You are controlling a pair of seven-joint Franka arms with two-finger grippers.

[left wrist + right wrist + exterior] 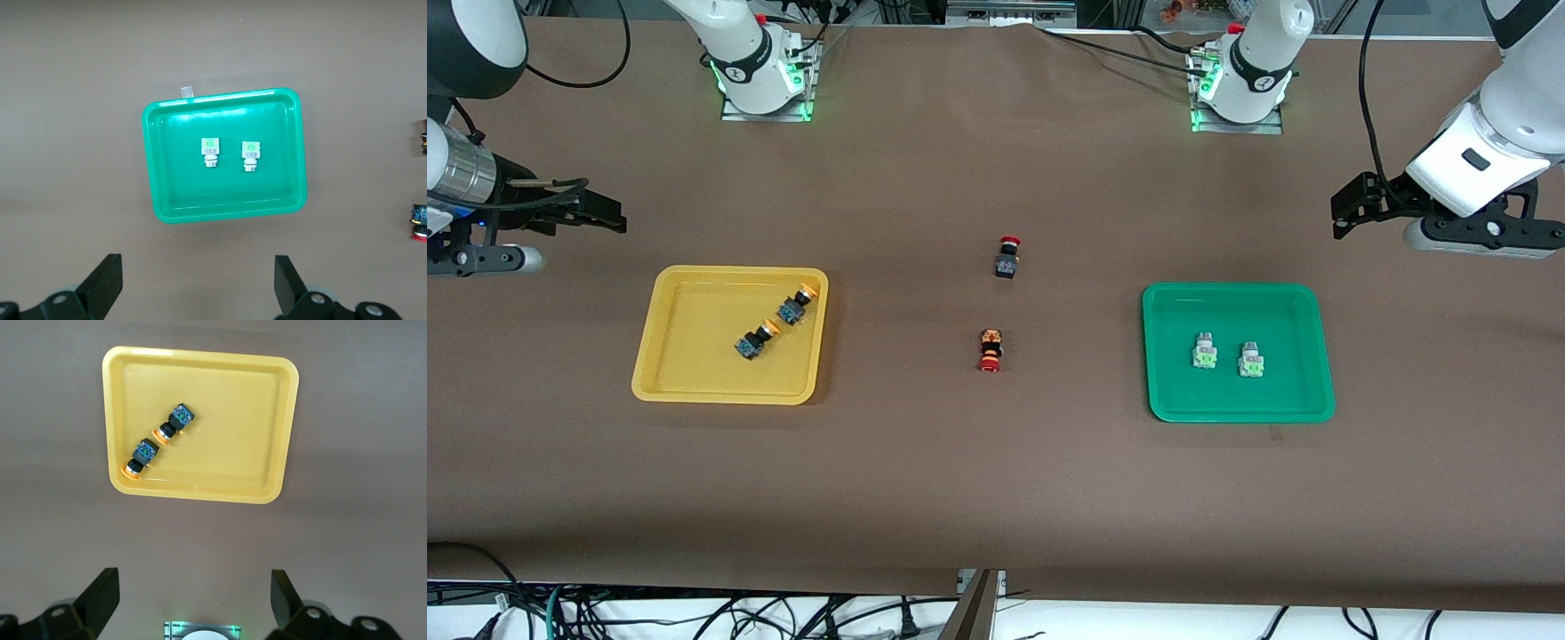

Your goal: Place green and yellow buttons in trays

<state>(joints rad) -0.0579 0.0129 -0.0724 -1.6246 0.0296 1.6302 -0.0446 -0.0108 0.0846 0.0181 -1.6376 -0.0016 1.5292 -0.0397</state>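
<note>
The yellow tray lies toward the right arm's end and holds two dark buttons with orange-yellow caps. They also show in the right wrist view in the tray. The green tray lies toward the left arm's end and holds two grey green-faced buttons, which the left wrist view also shows in their tray. My left gripper is open and empty over bare table beside the green tray. My right gripper is open and empty over bare table beside the yellow tray.
Two dark red-capped buttons lie on the brown table between the trays; they also show at the edge of the left wrist view. The arm bases stand along the table's edge farthest from the front camera.
</note>
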